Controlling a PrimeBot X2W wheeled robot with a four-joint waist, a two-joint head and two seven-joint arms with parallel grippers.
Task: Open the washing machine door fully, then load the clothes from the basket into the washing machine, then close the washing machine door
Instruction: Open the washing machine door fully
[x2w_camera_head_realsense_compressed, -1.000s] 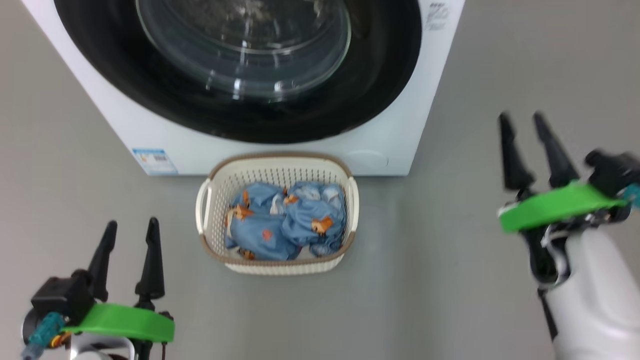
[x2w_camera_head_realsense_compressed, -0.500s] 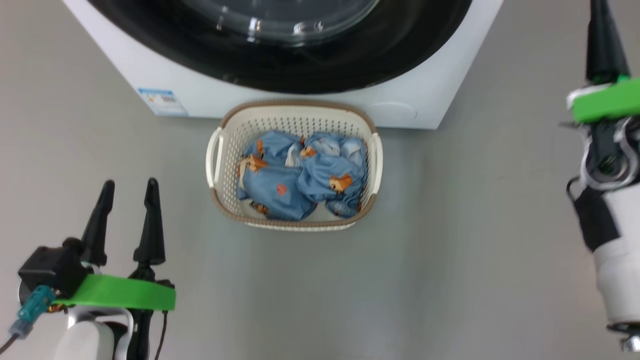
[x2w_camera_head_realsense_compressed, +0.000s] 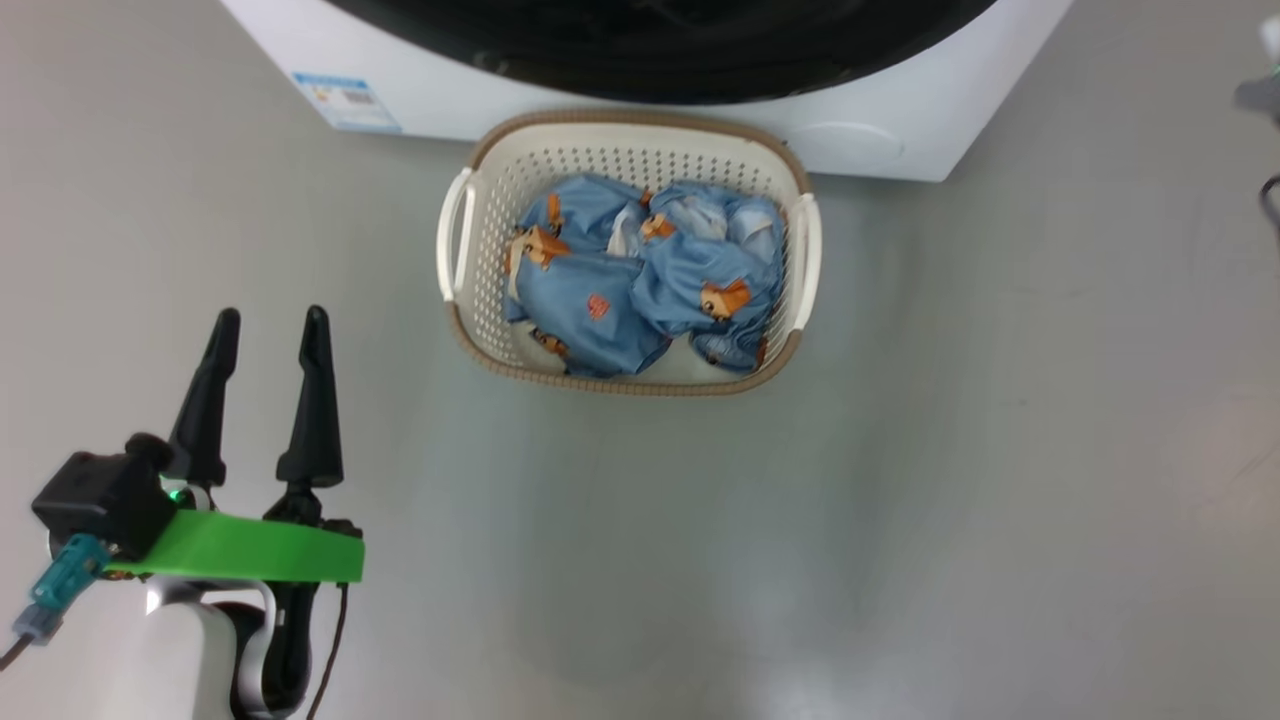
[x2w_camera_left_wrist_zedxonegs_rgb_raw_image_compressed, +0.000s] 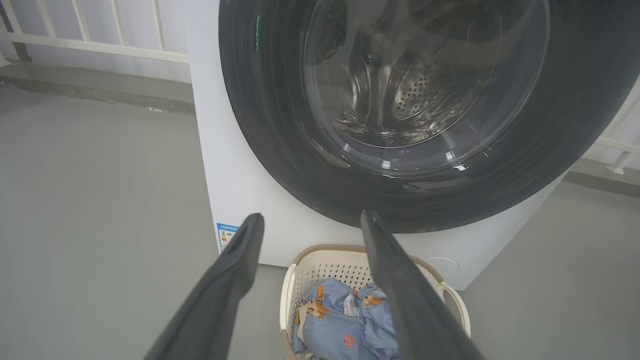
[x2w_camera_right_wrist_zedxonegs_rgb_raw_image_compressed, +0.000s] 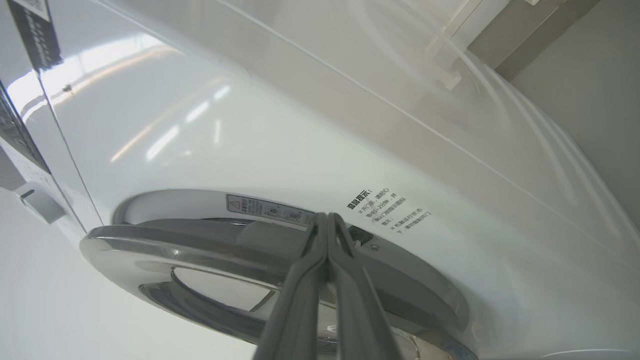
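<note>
The washing machine (x2w_camera_head_realsense_compressed: 880, 140) stands at the top of the head view, and the black ring of its door (x2w_camera_head_realsense_compressed: 680, 60) is cut off by the frame. Just in front sits the cream basket (x2w_camera_head_realsense_compressed: 620, 385) holding the blue bear-print clothes (x2w_camera_head_realsense_compressed: 590, 300). My left gripper (x2w_camera_head_realsense_compressed: 268, 315) hovers open over the floor, left of the basket. In the left wrist view my left gripper (x2w_camera_left_wrist_zedxonegs_rgb_raw_image_compressed: 311, 216) frames the door (x2w_camera_left_wrist_zedxonegs_rgb_raw_image_compressed: 280, 125), the basket (x2w_camera_left_wrist_zedxonegs_rgb_raw_image_compressed: 320, 255) and the clothes (x2w_camera_left_wrist_zedxonegs_rgb_raw_image_compressed: 325, 335). My right gripper (x2w_camera_right_wrist_zedxonegs_rgb_raw_image_compressed: 327, 216) is shut on nothing, tips at the door's chrome rim (x2w_camera_right_wrist_zedxonegs_rgb_raw_image_compressed: 165, 245) by a recess.
Grey floor surrounds the machine and the basket. A blue label sticker (x2w_camera_head_realsense_compressed: 345, 100) marks the machine's lower left front. A white railing (x2w_camera_left_wrist_zedxonegs_rgb_raw_image_compressed: 100, 45) runs behind the machine. The control panel (x2w_camera_right_wrist_zedxonegs_rgb_raw_image_compressed: 20, 125) shows at the left of the right wrist view.
The head camera has tilted down, so the machine and basket slid up the picture. My right gripper shut its fingers and moved level out of the head view past the upper right. The left gripper stays open.
</note>
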